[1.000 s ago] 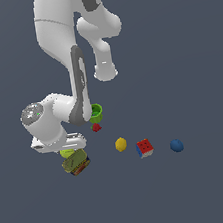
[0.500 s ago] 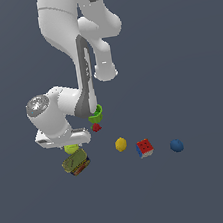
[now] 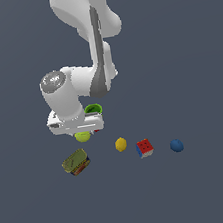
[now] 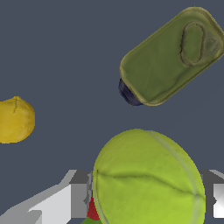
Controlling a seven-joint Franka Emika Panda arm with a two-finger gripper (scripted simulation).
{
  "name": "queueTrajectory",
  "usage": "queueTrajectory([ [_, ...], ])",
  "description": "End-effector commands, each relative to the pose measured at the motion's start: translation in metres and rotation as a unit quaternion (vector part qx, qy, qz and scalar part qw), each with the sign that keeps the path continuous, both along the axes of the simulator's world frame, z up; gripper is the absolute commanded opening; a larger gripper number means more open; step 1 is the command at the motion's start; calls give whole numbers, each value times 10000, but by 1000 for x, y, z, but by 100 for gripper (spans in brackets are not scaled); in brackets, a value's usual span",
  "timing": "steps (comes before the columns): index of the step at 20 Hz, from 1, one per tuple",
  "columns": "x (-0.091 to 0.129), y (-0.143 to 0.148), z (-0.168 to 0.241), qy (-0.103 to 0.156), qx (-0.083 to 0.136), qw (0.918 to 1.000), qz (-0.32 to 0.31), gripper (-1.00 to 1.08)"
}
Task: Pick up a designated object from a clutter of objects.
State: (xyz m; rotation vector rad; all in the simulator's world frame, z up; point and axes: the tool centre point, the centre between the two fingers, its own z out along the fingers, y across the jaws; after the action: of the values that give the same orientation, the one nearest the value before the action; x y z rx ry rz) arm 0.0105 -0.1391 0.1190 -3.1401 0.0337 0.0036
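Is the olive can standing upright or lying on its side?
Standing upright. The olive can stands upright on the floor in the exterior view, and the wrist view shows its lid turned towards the camera.

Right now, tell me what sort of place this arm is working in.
Most likely a simulated test scene, not a real room: a flat, featureless grey floor, no walls or furniture, and small rendered props scattered about, such as the tennis ball at the gripper, a lemon and an olive can.
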Motion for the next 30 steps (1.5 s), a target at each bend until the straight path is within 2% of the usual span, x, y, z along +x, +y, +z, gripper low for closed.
queueTrajectory([
  [1, -7, 21, 19, -10, -2, 10000, 2, -100],
  [22, -68, 212, 185, -12, -32, 10000, -1, -100],
  [30, -82, 266, 232, -11, -16, 10000, 1, -100],
])
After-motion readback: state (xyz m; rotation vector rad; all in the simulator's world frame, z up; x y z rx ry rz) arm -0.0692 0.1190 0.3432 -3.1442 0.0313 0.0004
